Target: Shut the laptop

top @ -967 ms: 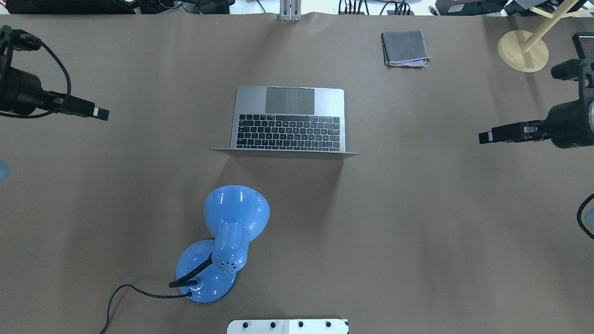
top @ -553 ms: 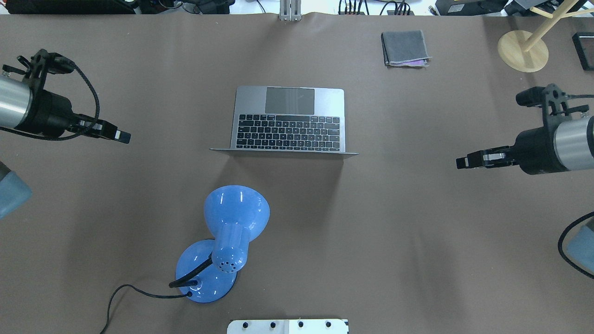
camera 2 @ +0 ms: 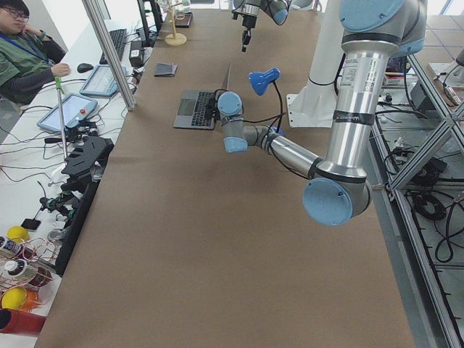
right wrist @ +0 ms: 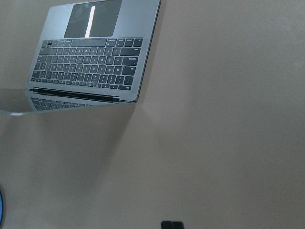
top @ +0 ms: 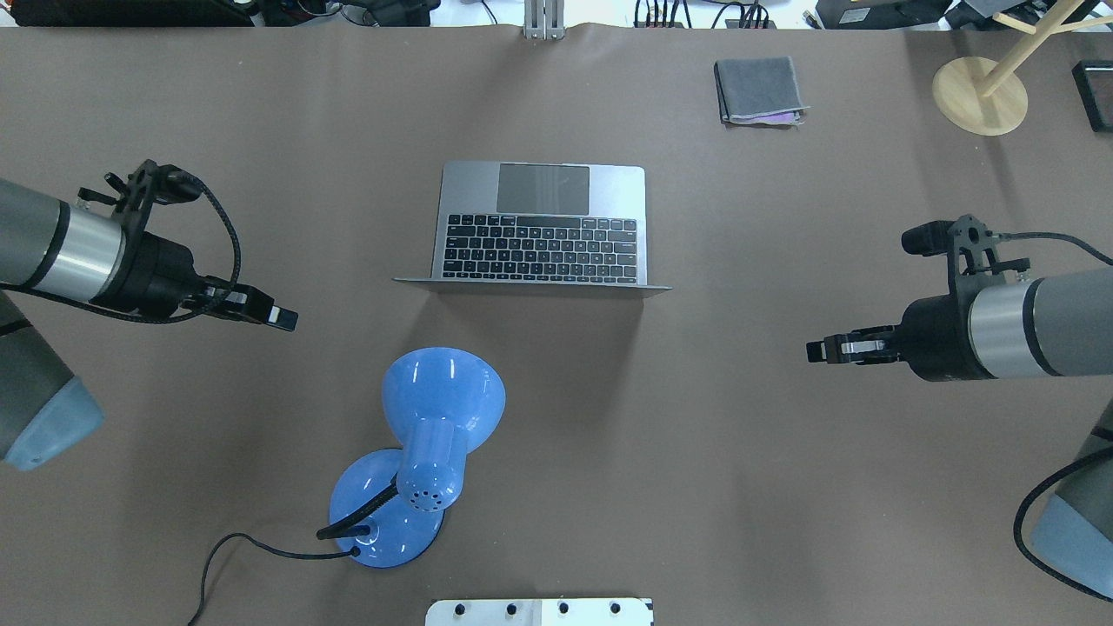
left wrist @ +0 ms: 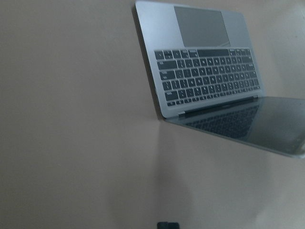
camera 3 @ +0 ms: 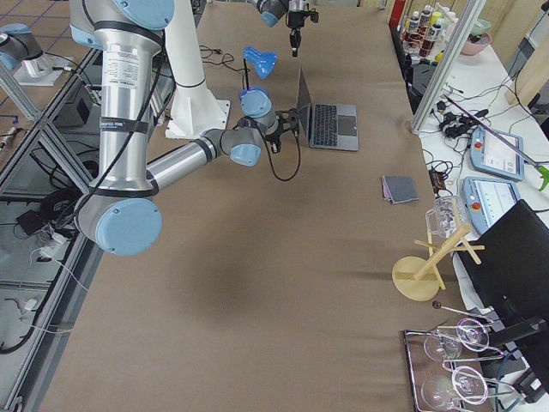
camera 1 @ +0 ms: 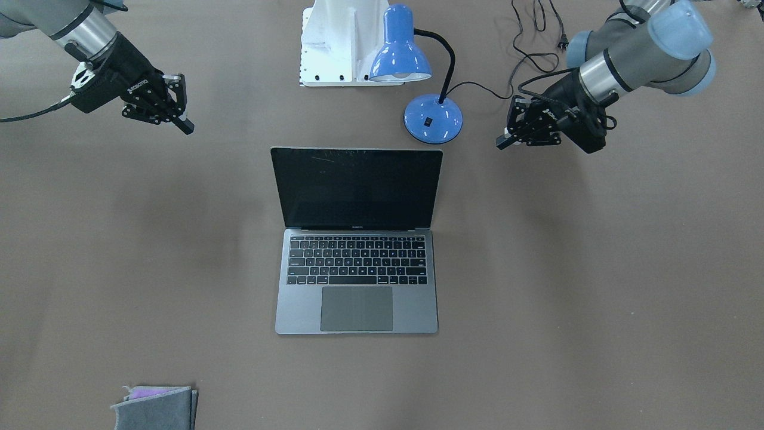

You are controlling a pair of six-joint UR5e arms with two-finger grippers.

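Note:
The space-grey laptop (top: 539,222) stands open mid-table, its lid upright with the black screen (camera 1: 356,188) facing away from me and the keyboard and trackpad beyond it. My left gripper (top: 283,317) hovers left of the laptop, slightly nearer me than the lid's edge, pointing right, shut and empty; it also shows in the front view (camera 1: 503,141). My right gripper (top: 817,350) hovers to the laptop's right, pointing left, shut and empty; it also shows in the front view (camera 1: 186,125). Both wrist views show the open laptop (left wrist: 200,81) (right wrist: 90,62) from the side.
A blue desk lamp (top: 435,435) with its black cord stands just behind the lid on my side, left of centre. A folded grey cloth (top: 758,89) and a wooden stand (top: 980,94) lie at the far right. My white base plate (top: 539,611) is at the near edge.
Both arms have swung inward and nearer to me, bringing each gripper closer to the laptop's sides. The laptop has not moved and its lid stays open.

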